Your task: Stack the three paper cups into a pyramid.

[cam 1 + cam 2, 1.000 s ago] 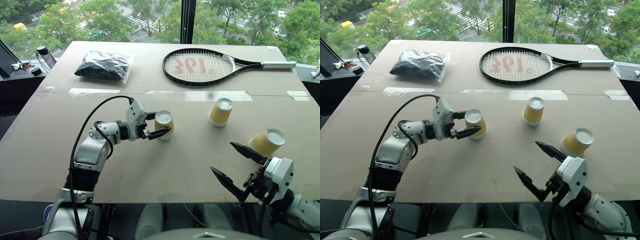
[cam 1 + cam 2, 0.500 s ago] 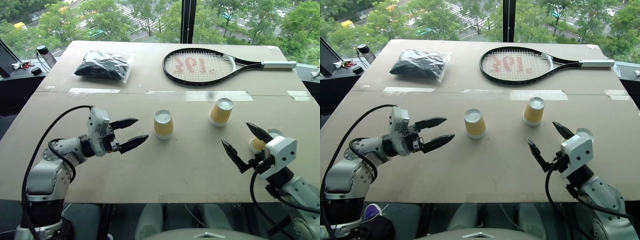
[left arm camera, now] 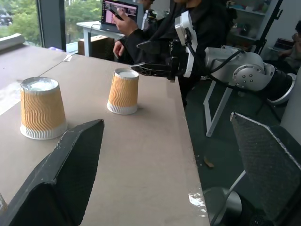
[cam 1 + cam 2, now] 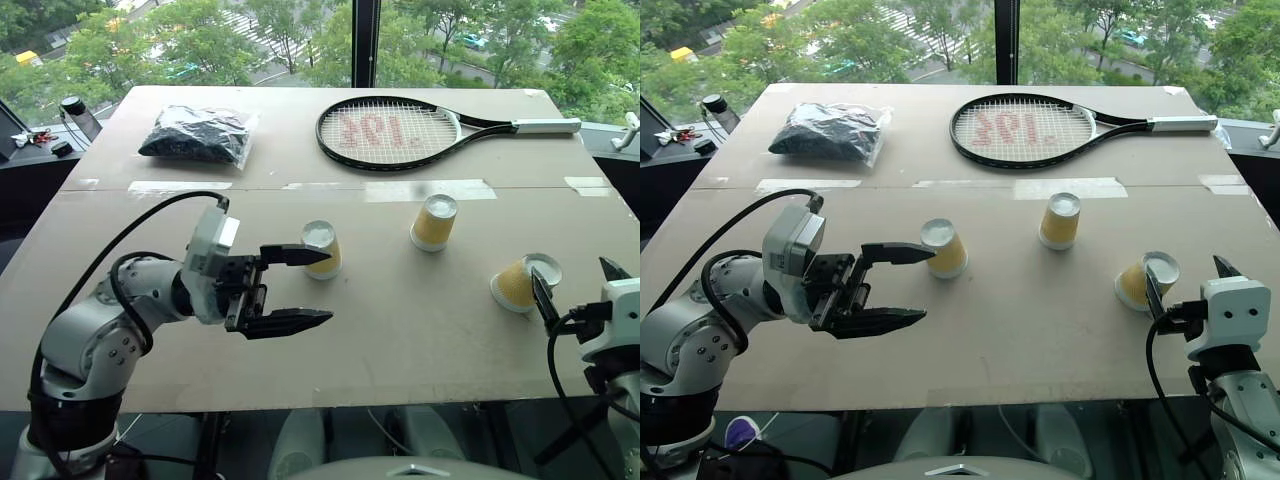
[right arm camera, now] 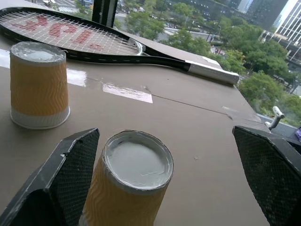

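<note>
With all three paper cups upside down and apart on the table [image 4: 400,330], no pyramid exists: left cup [image 4: 321,249] near the middle, middle cup [image 4: 434,222] just short of the tape line, right cup [image 4: 525,282] near the right edge. Left gripper [image 4: 300,288] is spread wide and empty, beside the left cup. Right gripper [image 4: 575,292] gapes wide, empty, just short of the right cup.

The left gripper's upper finger [image 4: 295,255] is being laid across part of the nearest of the three paper cups [image 4: 321,248], the right cup is being partly hidden by the right gripper, and the tabletop's [image 4: 400,330] near corners are being cropped.
</note>
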Tool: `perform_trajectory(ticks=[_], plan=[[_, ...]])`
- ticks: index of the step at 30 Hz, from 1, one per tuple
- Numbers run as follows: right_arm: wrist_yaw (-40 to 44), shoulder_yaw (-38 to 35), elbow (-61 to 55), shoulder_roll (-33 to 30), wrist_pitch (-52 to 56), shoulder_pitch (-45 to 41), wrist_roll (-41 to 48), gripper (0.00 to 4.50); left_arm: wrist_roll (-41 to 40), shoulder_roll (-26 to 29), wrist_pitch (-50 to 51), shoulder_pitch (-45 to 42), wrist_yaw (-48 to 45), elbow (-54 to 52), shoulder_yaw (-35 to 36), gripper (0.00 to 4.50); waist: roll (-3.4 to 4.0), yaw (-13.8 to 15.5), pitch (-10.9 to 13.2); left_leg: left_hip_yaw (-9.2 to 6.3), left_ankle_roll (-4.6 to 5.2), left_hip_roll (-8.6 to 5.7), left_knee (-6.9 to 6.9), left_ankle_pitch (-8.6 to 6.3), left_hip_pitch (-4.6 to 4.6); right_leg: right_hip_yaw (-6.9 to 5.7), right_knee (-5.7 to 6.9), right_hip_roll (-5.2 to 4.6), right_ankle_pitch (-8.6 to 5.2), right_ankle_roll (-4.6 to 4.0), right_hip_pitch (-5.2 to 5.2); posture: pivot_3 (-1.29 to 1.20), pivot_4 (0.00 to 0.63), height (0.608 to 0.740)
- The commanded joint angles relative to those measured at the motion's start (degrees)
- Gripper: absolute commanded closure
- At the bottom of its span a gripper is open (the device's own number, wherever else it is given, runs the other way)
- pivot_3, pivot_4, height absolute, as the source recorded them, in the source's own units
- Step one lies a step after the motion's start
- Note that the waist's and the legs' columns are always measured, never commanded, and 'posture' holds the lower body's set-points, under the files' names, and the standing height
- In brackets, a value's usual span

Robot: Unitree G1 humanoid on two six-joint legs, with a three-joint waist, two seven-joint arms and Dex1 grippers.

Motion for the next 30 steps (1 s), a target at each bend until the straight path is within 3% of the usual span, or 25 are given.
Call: perform_trajectory(ticks=[1,18,21,24,25,30], plan=[[-1.8,2.1,-1.1,1.4,4.8,-1.5,0.9,0.0,-1.2,0.1,-0.8,-0.5,-0.8,0.8,1.0,0.06,0.02,0.0,0.0,0.02,0.0,0.0,0.0,0.0,0.0,0.05,-0.01,0.0,0.0,0.0,-0.01,0.0,0.15,0.74],[-7.2,-2.3,1.8,4.5,21.5,-12.3,6.3,0.0,-0.4,0.3,-2.8,1.7,0.7,-1.1,2.1,0.06,0.04,0.1,0.0,0.04,-0.01,-0.03,-0.03,0.01,-0.14,0.07,-0.06,-0.04,0.0,0.0,-0.13,0.0,0.15,0.74],[-6.9,-2.9,2.2,4.3,22.4,-13.0,7.4,0.65,-0.2,0.3,-3.3,2.4,1.0,-1.3,2.3,0.0,0.05,0.1,0.0,0.04,0.0,-0.02,-0.03,0.0,-0.14,0.07,-0.05,-0.03,0.0,0.0,-0.14,0.0,0.15,0.74],[-6.1,-3.0,2.3,3.6,23.1,-12.9,8.2,2.02,0.0,0.3,-3.5,3.0,1.9,-1.2,2.4,0.0,0.05,0.1,0.0,0.04,0.0,-0.02,-0.04,0.0,-0.14,0.07,-0.05,-0.03,0.0,0.0,-0.14,0.0,0.15,0.74],[-5.7,-2.8,2.2,3.0,23.1,-12.7,8.0,2.26,-0.1,0.2,-3.3,3.2,2.4,-1.2,2.5,0.0,0.05,0.1,0.0,0.04,0.0,-0.02,-0.04,0.0,-0.14,0.07,-0.05,-0.03,0.0,0.0,-0.14,0.0,0.15,0.74],[1.1,-0.5,-0.1,-2.0,20.2,-13.6,9.5,2.26,-0.8,-0.5,-2.9,4.5,4.9,-0.6,3.6,0.0,0.08,0.1,0.0,0.06,0.02,-0.02,-0.04,-0.01,-0.14,0.1,-0.05,-0.03,0.0,0.0,-0.15,0.0,0.15,0.74]])
